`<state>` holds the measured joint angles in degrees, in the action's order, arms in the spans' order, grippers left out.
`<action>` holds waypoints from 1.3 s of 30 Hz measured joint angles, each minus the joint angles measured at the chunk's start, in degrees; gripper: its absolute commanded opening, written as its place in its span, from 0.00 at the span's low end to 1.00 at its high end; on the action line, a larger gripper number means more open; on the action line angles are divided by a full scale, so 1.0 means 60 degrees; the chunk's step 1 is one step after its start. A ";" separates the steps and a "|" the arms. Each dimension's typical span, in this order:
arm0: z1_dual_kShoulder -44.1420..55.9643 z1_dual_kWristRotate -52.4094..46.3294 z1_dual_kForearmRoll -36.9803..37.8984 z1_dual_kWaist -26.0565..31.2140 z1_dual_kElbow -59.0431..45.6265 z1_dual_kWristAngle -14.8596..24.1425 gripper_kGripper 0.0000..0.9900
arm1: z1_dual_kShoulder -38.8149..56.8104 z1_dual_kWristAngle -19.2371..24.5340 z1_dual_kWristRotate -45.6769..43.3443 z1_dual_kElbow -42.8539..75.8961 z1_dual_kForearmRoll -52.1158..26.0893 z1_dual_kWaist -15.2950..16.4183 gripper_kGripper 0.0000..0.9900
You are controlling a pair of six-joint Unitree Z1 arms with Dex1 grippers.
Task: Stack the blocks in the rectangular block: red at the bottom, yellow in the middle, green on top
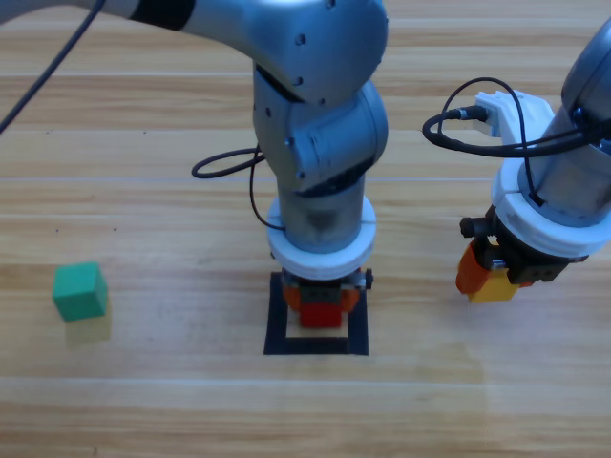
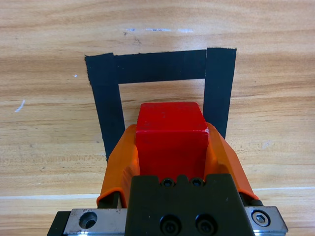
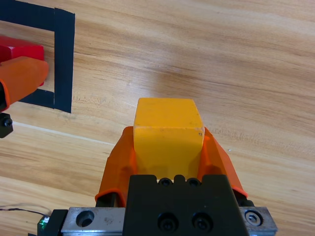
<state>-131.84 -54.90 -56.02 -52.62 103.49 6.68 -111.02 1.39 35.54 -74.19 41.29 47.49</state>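
I see a wooden table (image 1: 143, 172) with planks running side to side. The green cube (image 1: 79, 290) sits directly on it near the left edge. A black tape square (image 1: 277, 329) is stuck to the wood at centre, well apart from the cube.

L pincer (image 2: 171, 147) grips red (image 2: 171, 137); over tape square (image 2: 160, 66)

High view overhead; wrist views close, both showing tape square (image 2: 160, 66).
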 measured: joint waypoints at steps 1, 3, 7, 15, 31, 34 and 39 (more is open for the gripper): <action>-0.0029 0.0000 0.0000 -0.0027 0.0000 0.0000 0.02 | 0.0000 0.0000 0.0000 0.0000 0.0000 0.0000 0.00; -0.0089 0.0000 0.0000 -0.0066 0.0000 0.0000 0.02 | 0.0000 0.0000 0.0000 0.0000 0.0000 0.0000 0.00; -0.0119 0.0000 0.0009 -0.0086 0.0025 0.0000 0.02 | 0.0000 0.0000 0.0000 -0.0001 0.0000 0.0000 0.00; -0.0119 0.0000 0.0059 -0.0086 0.0011 0.0000 0.23 | 0.0000 0.0000 0.0000 -0.0001 0.0000 0.0000 0.00; 0.0035 -0.0095 0.0597 -0.0145 -0.0428 0.0002 0.90 | 0.0000 0.0000 0.0000 -0.0002 0.0000 0.0000 0.00; 0.0075 -0.0095 0.0597 -0.0145 -0.0493 0.0002 0.90 | 0.0000 -0.0001 0.0000 -0.0002 0.0000 0.0000 0.00; 0.0114 -0.0095 0.0614 -0.0145 -0.0566 0.0002 0.90 | 0.0001 0.0000 0.0001 -0.0018 0.0000 0.0000 0.00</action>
<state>-131.15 -55.46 -52.33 -53.49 100.10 6.69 -111.02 1.39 35.55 -74.30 41.29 47.49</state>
